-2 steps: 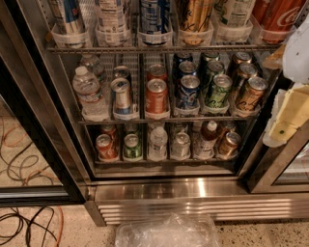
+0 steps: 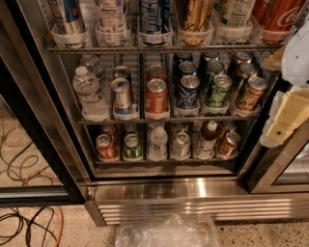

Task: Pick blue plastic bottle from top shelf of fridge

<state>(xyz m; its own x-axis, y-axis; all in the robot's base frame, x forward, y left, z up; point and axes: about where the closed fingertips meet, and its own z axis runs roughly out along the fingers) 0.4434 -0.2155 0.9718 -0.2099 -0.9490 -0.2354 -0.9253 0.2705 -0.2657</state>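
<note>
The fridge [image 2: 193, 190] stands open in front of me. Its top shelf [image 2: 159, 48], a grey wire rack with clear cup holders, runs along the upper edge of the view. The blue plastic bottle [image 2: 112, 14] with its pale printed label stands second from the left there, its top cut off by the view's edge. It sits between a dark blue-and-red bottle [image 2: 67, 17] and a blue-and-white patterned bottle [image 2: 155, 17]. My gripper [image 2: 288, 116], cream and white, hangs at the right edge, well right of and below the bottle, and holds nothing I can see.
A gold bottle [image 2: 195, 14], a white-green bottle [image 2: 234, 12] and a red cola bottle [image 2: 277, 14] fill the shelf's right side. Cans and water bottles [image 2: 89, 91] fill the two lower racks. Black door frame [image 2: 34, 125] at left. Cables [image 2: 29, 226] and a clear plastic bag [image 2: 166, 231] lie on the floor.
</note>
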